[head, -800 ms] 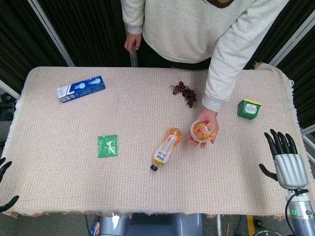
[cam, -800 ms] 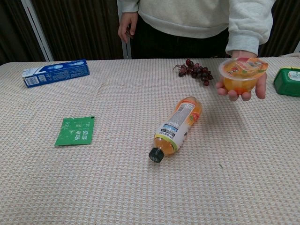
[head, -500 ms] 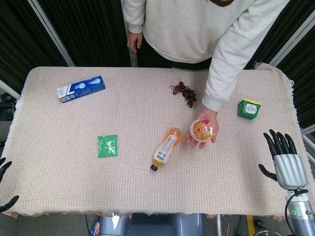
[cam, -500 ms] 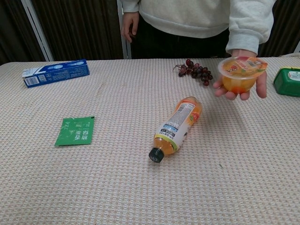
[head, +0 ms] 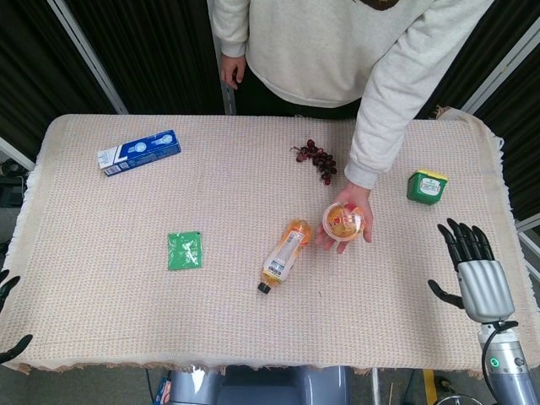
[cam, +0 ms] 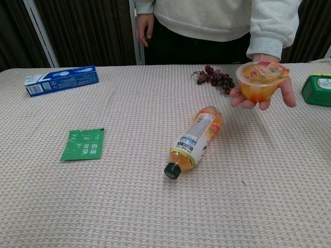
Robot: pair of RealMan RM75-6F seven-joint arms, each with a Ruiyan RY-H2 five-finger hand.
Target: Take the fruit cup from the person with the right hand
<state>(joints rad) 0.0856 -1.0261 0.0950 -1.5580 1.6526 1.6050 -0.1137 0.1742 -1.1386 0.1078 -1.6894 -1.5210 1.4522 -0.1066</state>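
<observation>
The fruit cup (head: 345, 221) sits in the person's hand (head: 341, 237), held above the cloth-covered table (head: 101, 253) just right of the frame's center in the head view; in the chest view it shows at the upper right, resting on the upturned palm. The right hand (head: 472, 272) is at the lower right edge of the head view, fingers spread apart and holding nothing, well apart from the cup. Of the left hand (head: 8, 316) only dark fingertips show at the lower left edge, so I cannot tell its state. An orange drink bottle (head: 284, 253) lies on its side just left of the cup. Grapes (head: 316, 158), a green tub (head: 427, 186), a green packet (head: 185, 250) and a blue box (head: 138, 152) also lie on the table.
</observation>
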